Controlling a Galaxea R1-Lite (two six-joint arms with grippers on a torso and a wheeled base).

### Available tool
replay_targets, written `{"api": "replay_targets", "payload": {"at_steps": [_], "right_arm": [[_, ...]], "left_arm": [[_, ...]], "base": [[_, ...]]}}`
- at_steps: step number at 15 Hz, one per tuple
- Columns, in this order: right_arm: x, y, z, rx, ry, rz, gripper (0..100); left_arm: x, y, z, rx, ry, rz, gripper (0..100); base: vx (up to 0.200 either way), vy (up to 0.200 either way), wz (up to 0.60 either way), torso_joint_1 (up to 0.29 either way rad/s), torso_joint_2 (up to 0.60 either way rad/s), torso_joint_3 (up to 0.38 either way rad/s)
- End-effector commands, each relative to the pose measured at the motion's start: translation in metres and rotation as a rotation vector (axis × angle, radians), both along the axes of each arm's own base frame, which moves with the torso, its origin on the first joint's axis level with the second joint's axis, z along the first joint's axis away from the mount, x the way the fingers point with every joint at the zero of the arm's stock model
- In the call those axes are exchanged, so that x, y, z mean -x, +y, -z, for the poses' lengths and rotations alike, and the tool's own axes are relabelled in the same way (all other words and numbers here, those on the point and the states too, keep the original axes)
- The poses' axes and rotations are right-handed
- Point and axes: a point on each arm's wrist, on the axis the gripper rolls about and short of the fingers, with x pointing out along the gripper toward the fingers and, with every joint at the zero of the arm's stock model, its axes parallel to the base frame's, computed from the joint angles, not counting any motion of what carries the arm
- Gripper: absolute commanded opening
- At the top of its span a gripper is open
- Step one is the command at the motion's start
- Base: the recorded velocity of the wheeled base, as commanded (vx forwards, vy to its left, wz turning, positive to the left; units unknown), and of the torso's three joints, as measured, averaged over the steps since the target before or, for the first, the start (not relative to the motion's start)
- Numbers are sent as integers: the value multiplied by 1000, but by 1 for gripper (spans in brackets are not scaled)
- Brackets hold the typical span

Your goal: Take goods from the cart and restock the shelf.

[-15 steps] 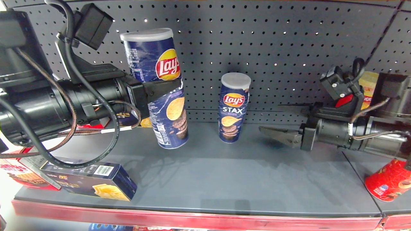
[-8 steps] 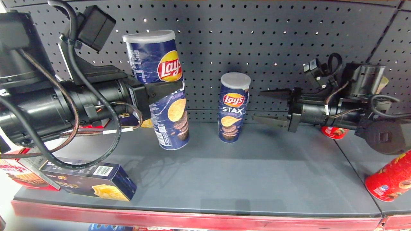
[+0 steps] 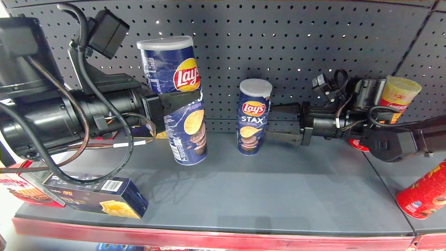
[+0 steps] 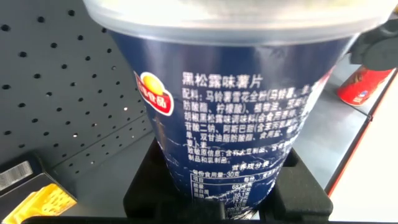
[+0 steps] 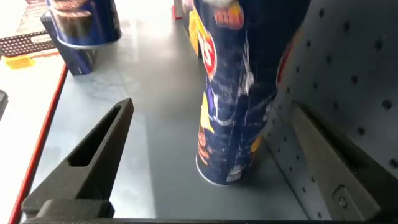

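My left gripper (image 3: 190,100) is shut on a tall blue chips can (image 3: 174,69), gripping it at mid height; the can leans slightly, its base at or just above the grey shelf (image 3: 261,188). The left wrist view shows that can's side up close. A shorter blue chips can (image 3: 254,116) stands upright by the pegboard. My right gripper (image 3: 270,120) is open at that can's right side, one finger toward the back wall and one toward the shelf's front. In the right wrist view the can (image 5: 233,106) stands between the spread fingers (image 5: 93,149), against the back wall.
A dark blue box (image 3: 95,197) and a red box (image 3: 17,188) lie at the shelf's front left. A red can (image 3: 423,197) stands at the far right and a yellow-red can (image 3: 397,94) stands behind my right arm. The shelf's front edge is red.
My right gripper has swung left and rolled, closing in on the standing can with its fingers still open. My left arm has shifted slightly right and down with its can.
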Motion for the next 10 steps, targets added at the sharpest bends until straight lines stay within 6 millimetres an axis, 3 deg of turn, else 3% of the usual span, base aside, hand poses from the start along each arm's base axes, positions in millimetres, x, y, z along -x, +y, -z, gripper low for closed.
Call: {"api": "replay_targets", "payload": {"at_steps": [1,8,10], "right_arm": [[-7,1,12,8,34,-8,100],[-17,14,19,21,98,-92,100],[-31,19,19,21,104,-90,100]], "left_arm": [[-1,-1,1,-2,5,1,0],[-2,-1,0,14,19,37,0],[-5,-3,2,12,24,40,0]], "base": [[0,0,0,0,0,0],[0,0,0,0,0,0],[0,0,0,0,0,0]]}}
